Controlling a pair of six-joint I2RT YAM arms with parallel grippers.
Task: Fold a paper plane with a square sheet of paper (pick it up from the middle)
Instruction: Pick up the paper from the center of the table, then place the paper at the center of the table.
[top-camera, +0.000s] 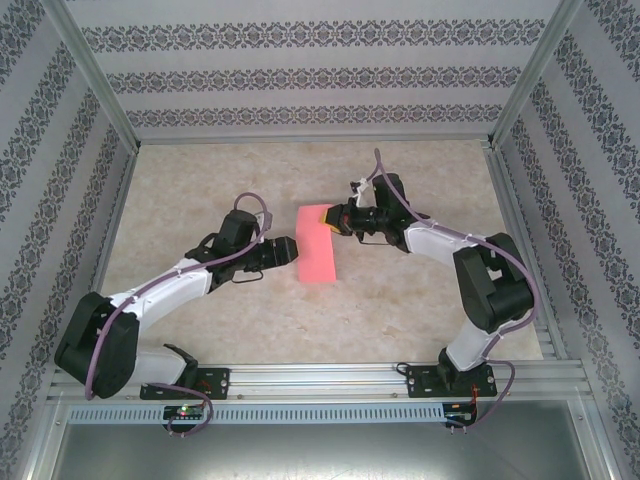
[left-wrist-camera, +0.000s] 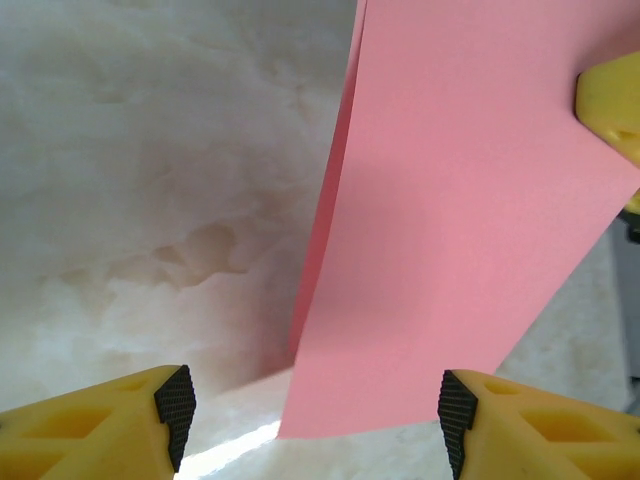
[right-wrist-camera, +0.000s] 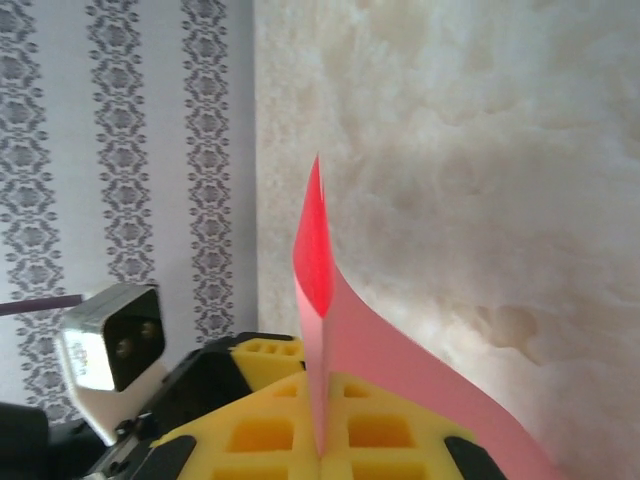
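**Pink paper held mid-fold between two robot arms**

Over the marbled desk (top-camera: 420, 320), we see the square sheet of paper (top-camera: 316, 245) apparently doubled over. We judge one early fold done, with nose and wings left to do. The right end effector (right-wrist-camera: 320, 425) pinches the sheet. The left end effector (left-wrist-camera: 315, 425) gapes wide near its edge. No writing is readable.

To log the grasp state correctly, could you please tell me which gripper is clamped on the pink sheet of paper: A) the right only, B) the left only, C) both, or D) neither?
A: the right gripper is shut on an edge of the pink sheet of paper, while the left gripper stands wide open at the sheet's other end.
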